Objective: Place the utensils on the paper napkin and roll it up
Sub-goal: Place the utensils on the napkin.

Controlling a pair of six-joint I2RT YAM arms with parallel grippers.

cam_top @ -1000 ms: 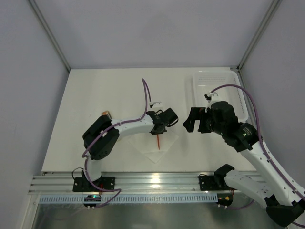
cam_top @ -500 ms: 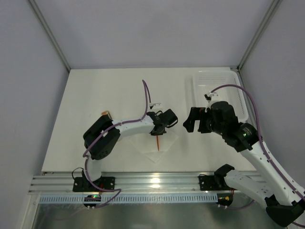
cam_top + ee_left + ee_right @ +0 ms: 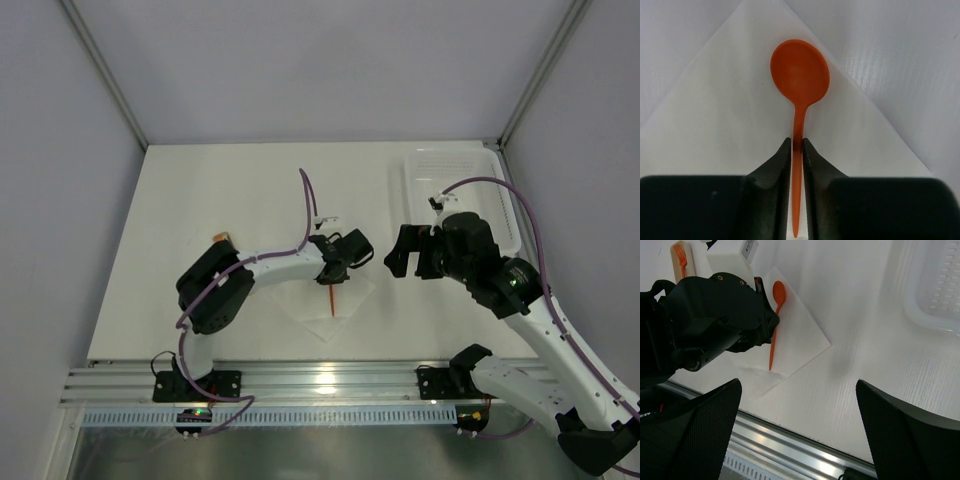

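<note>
The orange spoon [image 3: 800, 70] lies on the white paper napkin [image 3: 715, 115], bowl pointing away from my left gripper [image 3: 796, 143]. The left gripper's jaws are closed on the spoon's thin handle, low over the napkin. From above, the spoon [image 3: 332, 298] lies on the napkin [image 3: 347, 306] under the left gripper [image 3: 338, 268]. The right wrist view shows the spoon [image 3: 774, 337] on the napkin [image 3: 802, 340]. A tan flat stick with an orange fork on it [image 3: 680, 257] lies on the table by the left arm's elbow [image 3: 222, 239]. My right gripper [image 3: 405, 252] is open and empty, hovering right of the napkin.
A white plastic mesh basket [image 3: 430, 165] stands at the back right, also in the right wrist view [image 3: 940, 290]. Purple cables loop over both arms. The aluminium rail [image 3: 330, 380] runs along the table's near edge.
</note>
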